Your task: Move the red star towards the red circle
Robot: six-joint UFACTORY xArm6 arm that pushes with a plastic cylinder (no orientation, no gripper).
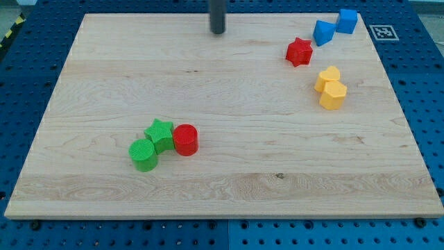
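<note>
The red star [299,51] lies at the upper right of the wooden board [229,187]. The red circle [185,139] stands at the lower left of centre, touching a green star [160,133]. My tip [218,32] is near the view's top, centre, well to the left of the red star and far above the red circle. It touches no block.
A green circle [143,154] sits left of and below the green star. Two blue blocks [323,32] [347,21] lie right of and above the red star. Two yellow blocks [328,78] [333,94] sit below and to its right.
</note>
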